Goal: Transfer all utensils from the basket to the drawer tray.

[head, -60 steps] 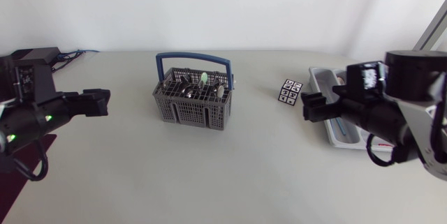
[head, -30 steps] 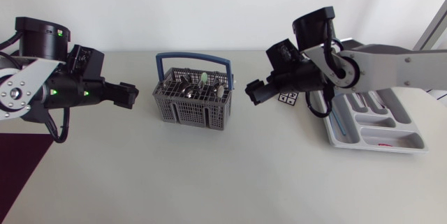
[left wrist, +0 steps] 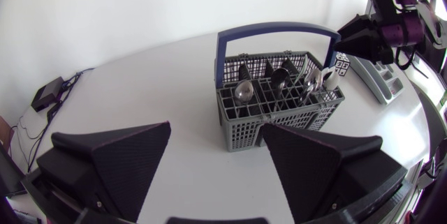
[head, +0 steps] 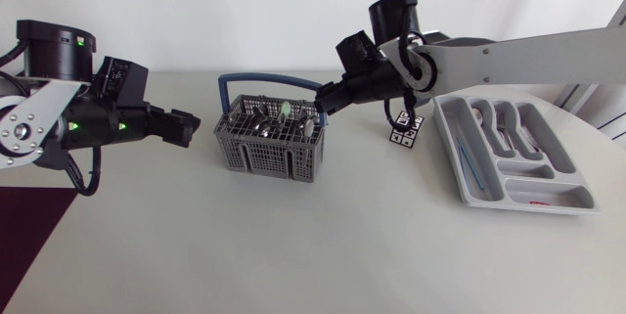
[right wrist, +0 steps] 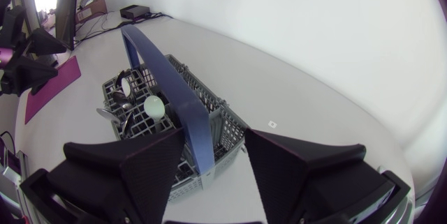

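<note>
Bright, soft, even light covers the pale table [head: 293, 246]. The basket [head: 269, 143] casts only a faint, blurred shadow just at its base. In both wrist views the table edge behind the basket curves strongly.

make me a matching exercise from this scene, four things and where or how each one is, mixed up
Things:
1. basket
2. drawer tray
3. left gripper
4. right gripper

Place or state:
a. open, with the blue handle between its fingers
b. open, empty, level with the basket's side but apart from it
c. in the middle, with spoons standing in it
d. on the right arm's side, with some cutlery lying in it

Pairs: 1-c, 2-d, 3-b, 4-a
</note>
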Controlling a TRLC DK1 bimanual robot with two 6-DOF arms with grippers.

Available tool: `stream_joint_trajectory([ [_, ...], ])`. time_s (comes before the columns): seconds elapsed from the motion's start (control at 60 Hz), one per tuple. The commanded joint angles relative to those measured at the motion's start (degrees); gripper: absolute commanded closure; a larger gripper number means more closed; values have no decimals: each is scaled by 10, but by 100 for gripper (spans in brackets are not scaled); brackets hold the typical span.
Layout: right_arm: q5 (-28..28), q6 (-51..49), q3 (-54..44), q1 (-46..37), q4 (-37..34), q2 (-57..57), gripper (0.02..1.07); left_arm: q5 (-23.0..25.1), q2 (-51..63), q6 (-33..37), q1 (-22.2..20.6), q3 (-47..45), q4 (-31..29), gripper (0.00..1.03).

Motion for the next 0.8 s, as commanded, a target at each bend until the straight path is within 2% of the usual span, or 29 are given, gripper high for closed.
stream_joint_trajectory([
  [0.0,-3,2,22,8,10,30,62,7,-13,7,-3,-9,11,10],
  [0.067,-2,3,31,10,10,43,66,7,-15,8,-7,-13,17,10],
  [0.117,2,2,35,12,5,47,84,7,-16,9,-7,-14,19,10],
  [0.133,2,2,34,12,5,47,87,7,-15,9,-7,-15,19,10],
  [0.217,1,-3,20,13,3,41,90,7,-15,9,-7,-18,22,10],
  [0.567,-17,-19,-78,2,-23,-60,91,8,-14,11,-13,-16,18,10],
  [0.783,-31,-34,-181,1,-42,-167,91,8,-15,31,-22,-22,7,10],
])
